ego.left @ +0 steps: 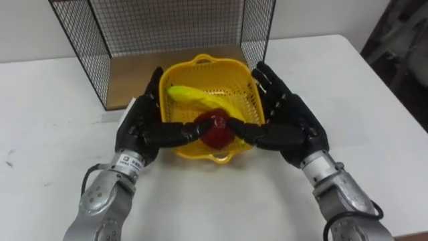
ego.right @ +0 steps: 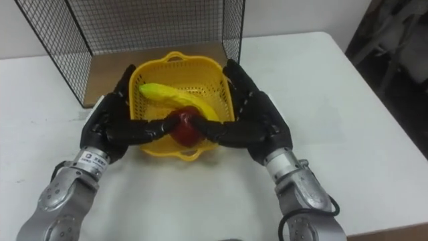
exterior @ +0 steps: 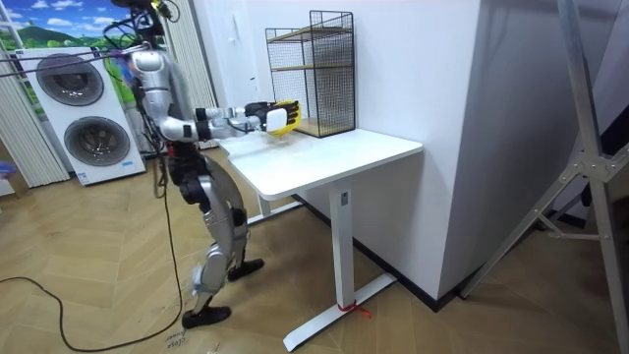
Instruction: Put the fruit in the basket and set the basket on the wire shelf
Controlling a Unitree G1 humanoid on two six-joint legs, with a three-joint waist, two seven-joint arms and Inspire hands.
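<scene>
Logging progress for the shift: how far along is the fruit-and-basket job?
Done: banana and red apple lie in the yellow basket. In hand: left hand and right hand press the basket's sides before the wire shelf. Left: setting it on the shelf.

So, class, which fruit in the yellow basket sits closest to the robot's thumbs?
The red apple, at the near edge of the basket; the banana lies farther back.
</scene>
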